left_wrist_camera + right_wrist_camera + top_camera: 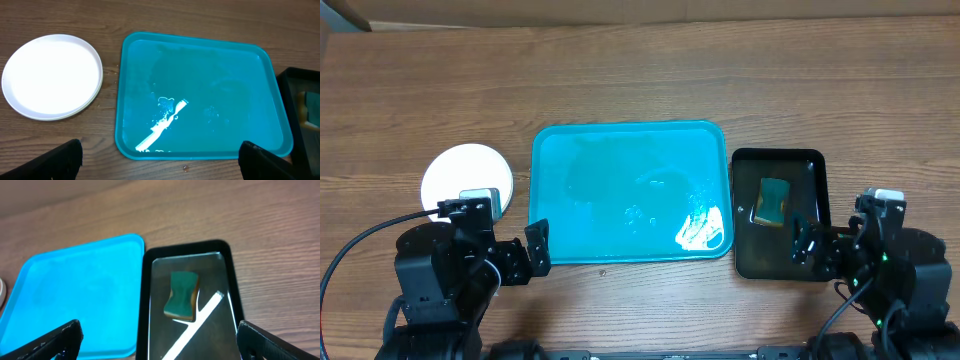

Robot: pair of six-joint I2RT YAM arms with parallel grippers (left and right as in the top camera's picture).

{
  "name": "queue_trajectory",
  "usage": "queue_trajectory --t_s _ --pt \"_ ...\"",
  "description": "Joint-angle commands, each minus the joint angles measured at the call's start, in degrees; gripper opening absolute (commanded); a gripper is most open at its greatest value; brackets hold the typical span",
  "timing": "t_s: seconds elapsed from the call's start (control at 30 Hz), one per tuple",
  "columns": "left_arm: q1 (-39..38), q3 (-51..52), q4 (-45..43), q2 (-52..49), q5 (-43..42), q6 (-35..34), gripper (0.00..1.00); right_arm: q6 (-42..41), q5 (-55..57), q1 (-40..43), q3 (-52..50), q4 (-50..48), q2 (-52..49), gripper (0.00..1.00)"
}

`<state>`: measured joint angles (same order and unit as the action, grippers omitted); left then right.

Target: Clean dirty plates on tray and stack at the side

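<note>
The turquoise tray (pixel 610 190) lies in the middle of the table with no plate on it; it looks wet, with droplets and glare. It also shows in the left wrist view (pixel 200 75) and the right wrist view (pixel 75 290). A stack of round white plates (pixel 467 175) sits on the table left of the tray, and the top one looks clean (pixel 52 75). I cannot tell how many plates are in the stack. No yellow-green plate shows. My left gripper (pixel 515 250) (pixel 160 160) is open and empty near the tray's front left corner. My right gripper (pixel 830 240) (pixel 159 340) is open and empty over the black tray's front part.
A narrow black tray (pixel 815 160) (pixel 147 305) stands right of the turquoise tray and holds a green and yellow sponge (pixel 773 202) (pixel 181 295). A small droplet lies on the wood in front of the turquoise tray (pixel 186 168).
</note>
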<state>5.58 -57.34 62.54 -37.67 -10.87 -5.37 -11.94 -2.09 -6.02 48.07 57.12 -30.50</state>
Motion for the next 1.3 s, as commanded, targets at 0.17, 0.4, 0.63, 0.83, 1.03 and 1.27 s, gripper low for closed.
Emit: queue_trajectory --t_s 0.17,0.4,0.63,0.83,1.03,1.27 --pt "-0.37 0.63 0.04 0.13 0.59 1.11 1.0 0.37 2.23 0.09 -10.71 -9.81 15.19 1.0" --pt "-0.37 0.63 0.04 0.13 0.57 1.11 1.0 0.35 2.05 0.15 -26.18 -30.23 28.81 1.0" --pt "-0.37 0.63 0.04 0.13 0.59 1.11 1.0 0.37 2.1 1.25 -36.83 -50.34 30.34 1.0" --pt "-0.37 0.63 0.04 0.13 0.57 1.11 1.0 0.37 2.1 2.69 -42.38 -56.98 30.34 1.0" --pt "-0.37 0.63 0.04 0.13 0.59 1.11 1.0 0.37 2.19 3.28 -46.07 -58.27 30.34 1.0" --pt "-0.37 0.63 0.04 0.13 0.59 1.11 1.0 0.35 2.47 3.26 -47.63 -52.35 30.36 1.0"
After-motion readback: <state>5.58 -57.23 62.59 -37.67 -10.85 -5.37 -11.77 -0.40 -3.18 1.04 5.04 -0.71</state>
